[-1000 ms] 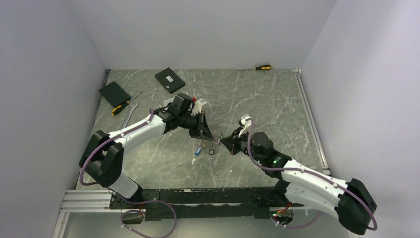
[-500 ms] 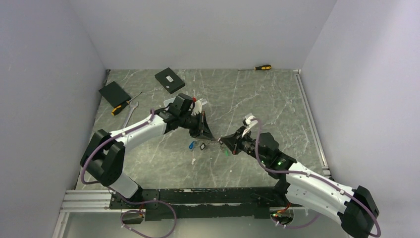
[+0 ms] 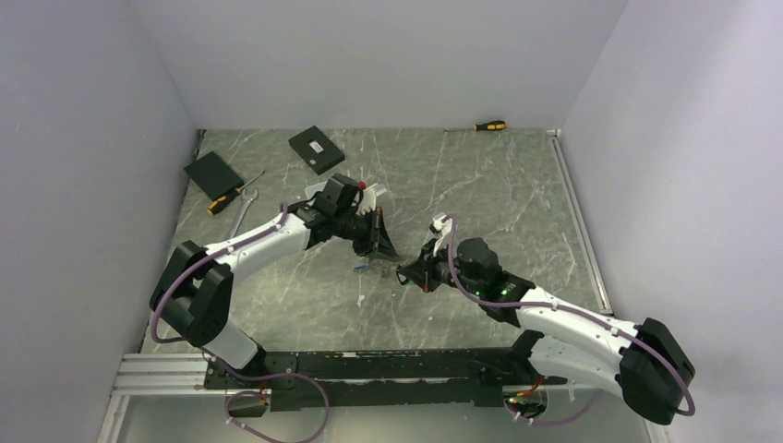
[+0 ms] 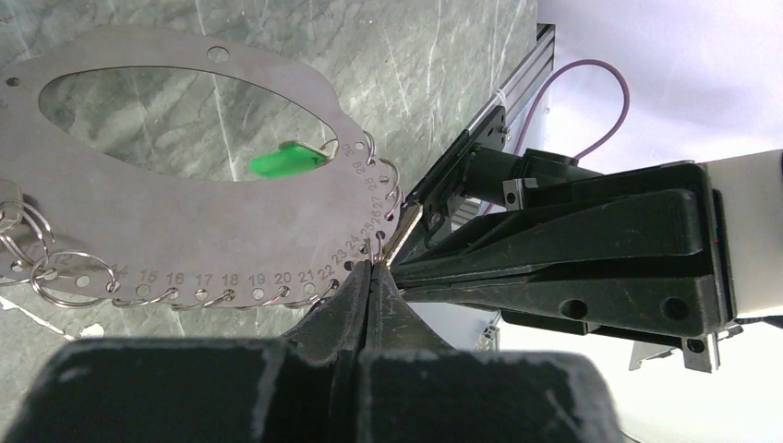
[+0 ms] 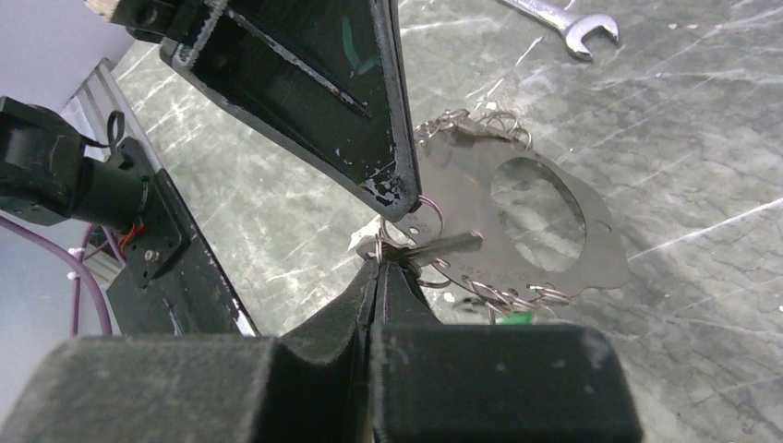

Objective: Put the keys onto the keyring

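Observation:
The keyring here is a flat silver plate point(image 4: 138, 231) with an oval hole and numbered edge holes carrying small wire rings; it also shows in the right wrist view point(image 5: 600, 249). My left gripper point(image 4: 371, 268) is shut on a small ring at the plate's edge, near hole 25. My right gripper point(image 5: 380, 263) is shut on a silver key point(image 5: 443, 245), whose head meets a small ring right below the left gripper's tip point(image 5: 402, 208). A green tag point(image 4: 282, 162) hangs from the plate. In the top view both grippers, left point(image 3: 383, 249) and right point(image 3: 406, 270), meet above mid-table.
A silver wrench point(image 3: 242, 214) and a yellow-handled screwdriver point(image 3: 231, 197) lie at the left. Two black boxes, one point(image 3: 316, 149) and another point(image 3: 213, 173), sit at the back left. Another screwdriver point(image 3: 489, 125) lies by the back wall. A small white piece point(image 3: 359, 297) lies under the grippers.
My right gripper has moved left and closed up against the left gripper's tip. The plate with its tags has shifted left and up under the left gripper.

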Robot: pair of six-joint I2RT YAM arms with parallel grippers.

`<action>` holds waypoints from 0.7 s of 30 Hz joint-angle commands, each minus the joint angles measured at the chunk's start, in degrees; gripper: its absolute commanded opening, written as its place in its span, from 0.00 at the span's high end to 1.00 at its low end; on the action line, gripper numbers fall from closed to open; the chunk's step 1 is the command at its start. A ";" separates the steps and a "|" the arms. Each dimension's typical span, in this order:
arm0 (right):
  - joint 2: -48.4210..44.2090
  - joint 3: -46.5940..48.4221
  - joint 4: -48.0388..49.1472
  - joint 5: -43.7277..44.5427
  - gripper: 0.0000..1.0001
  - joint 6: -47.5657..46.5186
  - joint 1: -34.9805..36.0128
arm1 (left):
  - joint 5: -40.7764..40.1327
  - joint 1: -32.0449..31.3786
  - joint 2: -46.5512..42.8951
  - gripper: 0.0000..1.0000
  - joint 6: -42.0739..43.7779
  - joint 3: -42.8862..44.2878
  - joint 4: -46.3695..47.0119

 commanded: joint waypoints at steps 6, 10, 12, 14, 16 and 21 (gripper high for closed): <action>0.89 1.12 0.04 2.49 1.00 1.47 -0.01 | 1.58 -0.19 -3.70 1.00 0.79 -1.29 3.21; -0.49 0.65 -1.18 4.63 1.00 1.55 -0.01 | 1.78 -0.23 -4.31 1.00 1.16 -1.94 3.46; -0.42 0.79 -1.54 4.93 1.00 1.46 -0.11 | 2.22 -0.17 -4.48 1.00 1.21 -2.35 4.13; 0.08 1.08 -1.69 4.92 1.00 1.45 -0.11 | 3.00 -0.20 -4.72 1.00 1.04 -2.85 5.47; 0.63 1.25 -1.83 4.92 1.00 1.61 -0.12 | 3.40 -0.21 -5.23 1.00 0.95 -3.28 6.76; 0.26 1.48 -1.61 4.74 1.00 1.59 -0.11 | 3.56 -0.25 -5.34 1.00 1.86 -3.42 6.84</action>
